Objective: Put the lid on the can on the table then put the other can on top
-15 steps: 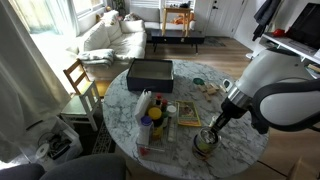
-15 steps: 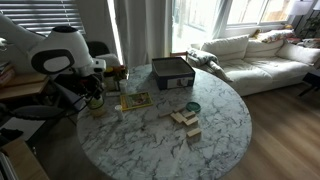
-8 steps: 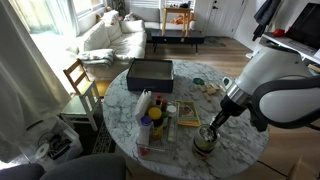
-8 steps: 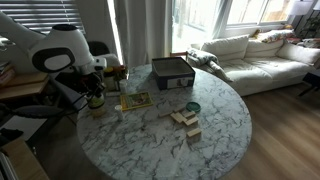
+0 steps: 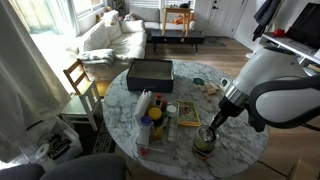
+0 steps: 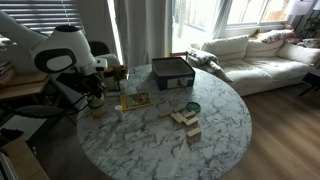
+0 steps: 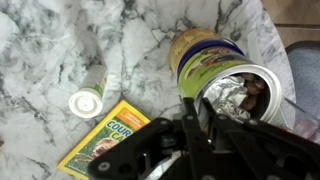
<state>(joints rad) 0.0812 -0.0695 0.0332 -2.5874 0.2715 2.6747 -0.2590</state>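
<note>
Right now the tool (image 7: 196, 112) is clenched on the rim of a tin (image 7: 208, 58) w/ an olive-green side & a crinkly silver inside, as the wrist view shows. In an exterior view the tin (image 5: 205, 144) is at the edge of the marbled surface (image 6: 150, 145), directly under the tool. Can't tell if it rests there or hangs just off it. Just beside it in the wrist view are a yellow card (image 7: 100, 145) & a small white-capped bottle (image 7: 92, 95) standing upright. Well apart from the tool, near the wood blocks (image 6: 185, 120), sits a short round thing (image 6: 192, 107) w/ a green top, too small to tell lid from tin. A black box (image 5: 150, 72) is at the far side, w/ a yellow bottle (image 5: 156, 113) nearer the middle.
</note>
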